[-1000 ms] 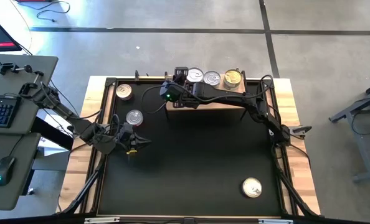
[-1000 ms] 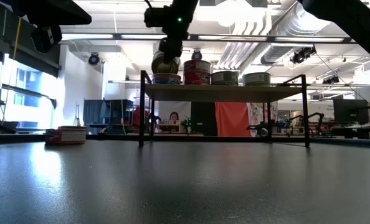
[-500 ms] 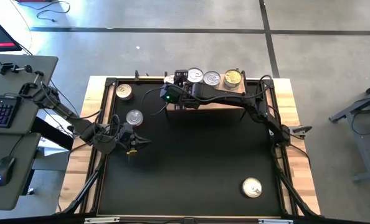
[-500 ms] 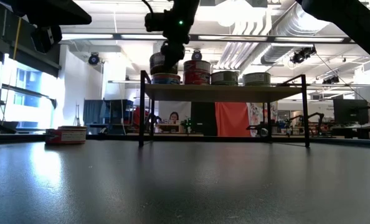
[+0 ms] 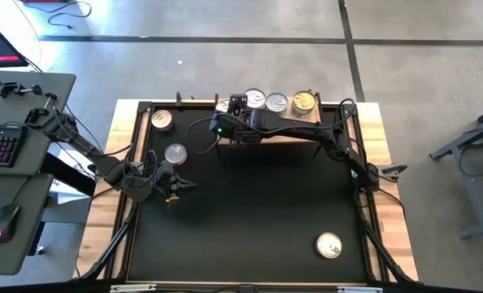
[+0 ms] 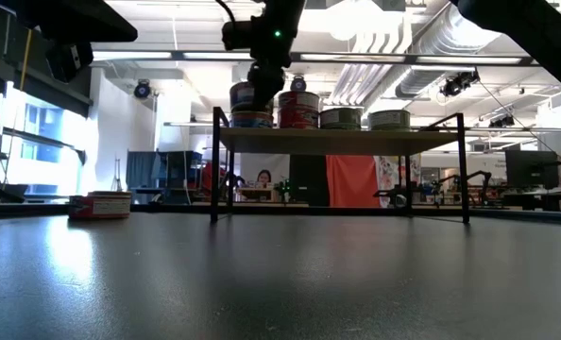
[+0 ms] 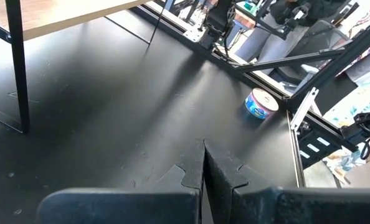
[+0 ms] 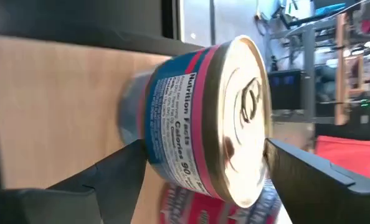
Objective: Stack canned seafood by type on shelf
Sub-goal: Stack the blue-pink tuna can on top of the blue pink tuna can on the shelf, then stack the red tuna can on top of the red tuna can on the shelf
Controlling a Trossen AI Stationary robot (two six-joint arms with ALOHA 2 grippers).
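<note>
The right pincer point(image 8: 197, 180) stands at the left end of the light-brown wooden shelf point(image 5: 302, 130), its fingers spread apart to either side of a blue-and-pink-labelled round tin with a gold pull-tab lid point(image 8: 203, 121). That tin sits on another tin at the shelf's left end, between the fingers, which still clamp it. Judging by this, the release is still to come, and a straight withdrawal would drag the tin along. The left pincer point(image 7: 203, 165), pressed together and empty, waits low over the black tabletop point(image 5: 258, 212) near a silver-lidded tin point(image 5: 175, 153).

Overhead, table-level, two wrist views; shared shelf point(image 5: 270, 122)
</note>
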